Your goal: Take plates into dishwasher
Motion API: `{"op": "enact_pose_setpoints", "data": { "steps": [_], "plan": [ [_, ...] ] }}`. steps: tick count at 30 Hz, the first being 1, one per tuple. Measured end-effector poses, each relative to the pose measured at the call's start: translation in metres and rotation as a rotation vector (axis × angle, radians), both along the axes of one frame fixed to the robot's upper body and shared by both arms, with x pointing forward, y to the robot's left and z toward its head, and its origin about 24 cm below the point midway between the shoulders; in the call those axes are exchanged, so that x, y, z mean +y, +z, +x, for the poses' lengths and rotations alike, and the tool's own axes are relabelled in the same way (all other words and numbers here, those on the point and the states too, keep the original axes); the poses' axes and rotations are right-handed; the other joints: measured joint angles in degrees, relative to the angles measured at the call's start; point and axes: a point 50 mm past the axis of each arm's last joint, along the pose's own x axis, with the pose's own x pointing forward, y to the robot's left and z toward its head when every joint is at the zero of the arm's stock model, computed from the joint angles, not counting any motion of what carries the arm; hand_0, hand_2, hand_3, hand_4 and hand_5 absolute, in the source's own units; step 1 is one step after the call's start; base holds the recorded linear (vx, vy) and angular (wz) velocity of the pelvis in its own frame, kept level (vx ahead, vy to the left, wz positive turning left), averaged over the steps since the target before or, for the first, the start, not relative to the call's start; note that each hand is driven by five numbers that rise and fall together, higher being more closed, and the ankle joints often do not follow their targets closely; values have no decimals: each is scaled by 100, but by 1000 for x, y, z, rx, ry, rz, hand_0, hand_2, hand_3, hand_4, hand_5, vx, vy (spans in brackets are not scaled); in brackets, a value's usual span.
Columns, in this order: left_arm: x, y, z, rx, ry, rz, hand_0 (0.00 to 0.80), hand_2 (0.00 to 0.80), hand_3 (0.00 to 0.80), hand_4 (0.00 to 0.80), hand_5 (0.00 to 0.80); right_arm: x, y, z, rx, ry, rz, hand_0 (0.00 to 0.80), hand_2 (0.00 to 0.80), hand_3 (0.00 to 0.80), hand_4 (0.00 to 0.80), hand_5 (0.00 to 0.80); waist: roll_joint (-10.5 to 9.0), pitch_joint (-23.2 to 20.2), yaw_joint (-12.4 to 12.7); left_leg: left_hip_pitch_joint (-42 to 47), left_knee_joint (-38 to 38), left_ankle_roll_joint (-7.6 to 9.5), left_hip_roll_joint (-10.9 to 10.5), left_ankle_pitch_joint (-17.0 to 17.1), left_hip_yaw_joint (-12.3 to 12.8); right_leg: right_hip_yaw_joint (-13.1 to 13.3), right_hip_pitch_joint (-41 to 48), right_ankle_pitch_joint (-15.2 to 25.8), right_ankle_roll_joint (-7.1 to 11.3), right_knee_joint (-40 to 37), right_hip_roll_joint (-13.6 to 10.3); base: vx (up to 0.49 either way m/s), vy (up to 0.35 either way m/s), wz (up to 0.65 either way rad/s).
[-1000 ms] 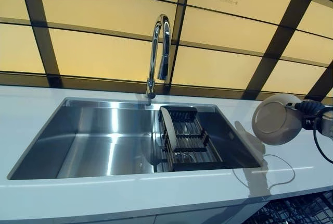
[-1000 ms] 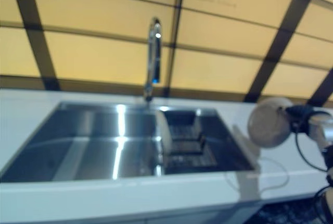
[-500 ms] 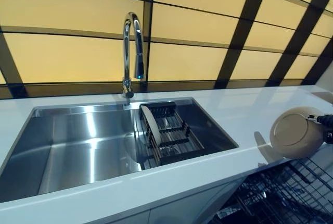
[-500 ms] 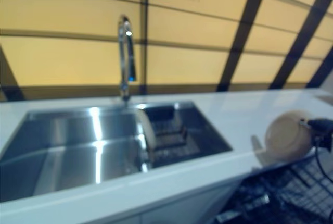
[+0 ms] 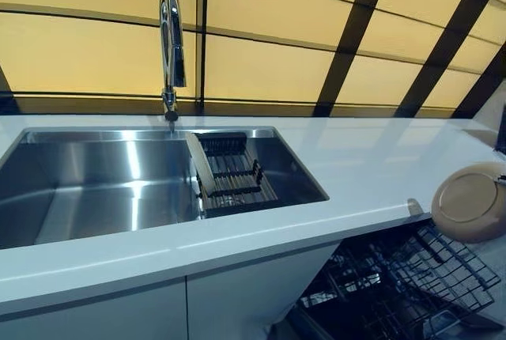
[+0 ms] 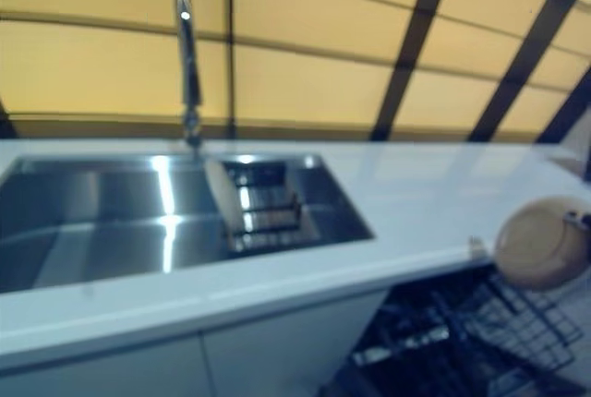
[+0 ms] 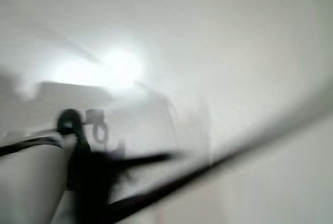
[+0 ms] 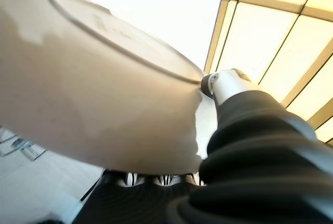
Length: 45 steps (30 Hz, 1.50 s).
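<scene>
A beige plate (image 5: 471, 202) hangs on edge at the far right, just past the counter's front edge and above the open dishwasher's black wire rack (image 5: 411, 277). My right hand (image 8: 229, 83) is shut on the plate's rim; the plate's underside (image 8: 93, 88) fills the right wrist view. In the eye views only a dark bit of that hand shows beside the plate. A second plate (image 5: 199, 172) stands on edge in the black dish rack (image 5: 237, 175) inside the sink. My left hand shows only as a blurred shape (image 7: 31, 182) in the left wrist view.
A steel sink (image 5: 32, 190) with a tall chrome tap (image 5: 170, 39) is set into the white counter (image 5: 364, 166). White cabinet doors (image 5: 237, 292) lie below the counter, left of the pulled-out dishwasher rack. Yellow wall panels with dark bars stand behind.
The camera has swung to the right, so the sink has slid left in view. The held plate has gone from above the counter to lower, over the dishwasher rack.
</scene>
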Motion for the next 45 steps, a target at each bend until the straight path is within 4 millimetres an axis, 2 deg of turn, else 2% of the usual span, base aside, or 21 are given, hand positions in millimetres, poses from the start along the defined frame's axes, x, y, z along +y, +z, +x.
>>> {"op": "enact_pose_setpoints", "data": {
  "steps": [4, 11, 16, 20, 24, 25, 26, 27, 28, 29, 30, 31, 33, 35, 37, 38, 40, 42, 45],
  "plan": [
    [-3, -1, 3, -11, 0, 0, 0, 0, 0, 0, 0, 0, 1, 0, -3, 4, 3, 800, 800, 800, 800, 800, 55, 40, -134, 159, -181, 48, -114, 76, -7, -41, 107, -13, 57, -42, -79, -130, -11, 5],
    [-2, 2, 11, -32, 0, 22, 0, 0, 0, 0, 0, -2, -8, -5, 40, 36, 1, 800, 800, 800, 800, 800, 229, 153, -156, 343, -367, 63, -185, 118, -9, -56, 216, -40, 100, -51, -118, -171, -61, 2],
    [0, 2, 11, -36, 23, 27, 0, 0, 0, 0, 0, 0, -7, -4, 55, 78, -7, 800, 800, 800, 800, 800, 268, 191, -146, 388, -364, 50, -165, 143, 1, -48, 258, -40, 98, -57, -99, -140, -74, -1],
    [2, 3, 9, -46, 69, 21, 0, 0, 0, 0, 0, 5, -6, 1, 87, 126, -34, 800, 800, 800, 800, 800, 259, 272, -135, 386, -294, -14, -57, 160, 3, -51, 262, -37, 90, -27, -14, -230, -102, -4],
    [4, 3, 7, -61, 118, 10, 0, 0, 0, 0, 0, 6, -7, 1, 99, 145, -37, 800, 800, 800, 800, 800, 260, 473, -139, 446, -158, -92, -7, 177, -75, -67, 324, -56, -60, 36, 42, -222, -43, 1],
    [5, 3, 6, -56, 120, 10, 0, 0, 0, 0, 0, 6, -7, 1, 99, 144, -37, 800, 800, 800, 800, 800, 256, 499, -149, 397, -21, -124, 12, 155, -148, -106, 343, -79, -93, 74, 34, -108, -12, 10],
    [5, 3, 4, -52, 120, 7, 0, 0, 0, 0, 0, 5, -6, 0, 101, 142, -41, 800, 800, 800, 800, 800, 242, 495, -168, 375, 7, -330, 7, 220, -209, -132, 242, -83, -145, 213, -13, -177, 22, -3],
    [6, 4, 7, -56, 119, 7, 0, 0, 0, 0, 0, 7, -4, 2, 92, 149, -46, 800, 800, 800, 800, 800, -9, 560, -162, 86, 606, -574, -68, 204, -302, -229, 110, -37, -134, 261, -295, -137, 102, -20],
    [4, 3, 8, -56, 119, 1, 0, 0, 0, 0, 0, 8, -1, 2, 89, 156, -54, 800, 800, 800, 800, 800, -126, 582, -198, -18, 1617, -534, -63, -285, -346, -439, 108, 45, -97, 169, -496, -127, 143, -14],
    [0, 2, 8, -54, 118, -10, 0, 0, 0, 0, 0, 10, 6, 3, 71, 168, -69, 800, 800, 800, 800, 800, -127, 577, -325, 55, 2125, -593, -95, -574, -345, -542, 196, 93, -34, 69, -587, -56, 198, 10],
    [-3, 0, 8, -53, 118, -18, 0, 0, 0, 0, 0, 11, 12, 3, 47, 176, -81, 800, 800, 800, 800, 800, -88, 561, -462, 217, 2161, -604, -96, -749, -334, -602, 271, 128, 19, 18, -627, -83, 171, 44],
    [-8, -1, 7, -51, 113, -37, 0, 0, 0, 0, 0, 8, 21, -4, 22, 166, -105, 800, 800, 800, 800, 800, 140, 442, -692, 701, 1466, -582, -75, -889, -346, -738, 256, 131, 85, -1, -581, -126, 139, 66],
    [-11, 2, 23, -86, 91, -44, 0, 0, 0, 0, 0, -4, 20, -21, 46, 103, -133, 800, 800, 800, 800, 800, 447, 279, -965, 1038, 275, -452, -76, -860, -408, -839, 86, 112, 159, 77, -464, -101, 43, 69],
    [-11, 6, 38, -125, 72, -44, 0, 0, 0, 0, 0, -12, 10, -31, 88, 62, -129, 800, 800, 800, 800, 800, 500, 250, -1064, 1179, -184, -376, -80, -809, -588, -821, 25, 70, 236, 131, -414, -48, 25, 57],
    [-13, 8, 46, -136, 41, -45, 0, 0, 0, 0, 0, -16, -3, -36, 136, 44, -115, 800, 800, 800, 800, 800, 436, 201, -994, 1285, -457, -287, -169, -666, -653, -701, -48, 56, 315, 223, -446, -38, 43, 32],
    [-15, 6, 43, -115, 28, -44, 0, 0, 0, 0, 0, -20, -5, -39, 141, 26, -108, 800, 800, 800, 800, 800, 424, 155, -951, 1289, -477, -239, -234, -634, -654, -535, -60, 59, 371, 247, -495, -38, 76, 8],
    [-13, 4, 35, -94, 37, -39, 0, 0, 0, 0, 0, -20, -6, -39, 153, 32, -114, 800, 800, 800, 800, 800, 429, 106, -895, 1291, -522, -204, -262, -602, -642, -394, -92, 81, 400, 246, -500, -16, 87, 0],
    [-9, 0, 16, -50, 51, -30, 0, 0, 0, 0, 0, -19, -3, -37, 170, 57, -133, 800, 800, 800, 800, 800, 440, 95, -848, 1329, -559, -186, -282, -564, -630, -258, -101, 118, 409, 234, -498, -2, 86, -9],
    [-8, -3, 3, -19, 60, -32, 0, 0, 0, 0, 0, -17, -4, -35, 214, 97, -170, 800, 800, 800, 800, 800, 463, 30, -761, 1372, -575, -183, -281, -562, -606, -187, -105, 139, 411, 232, -492, -12, 47, -11]
  ]
}}
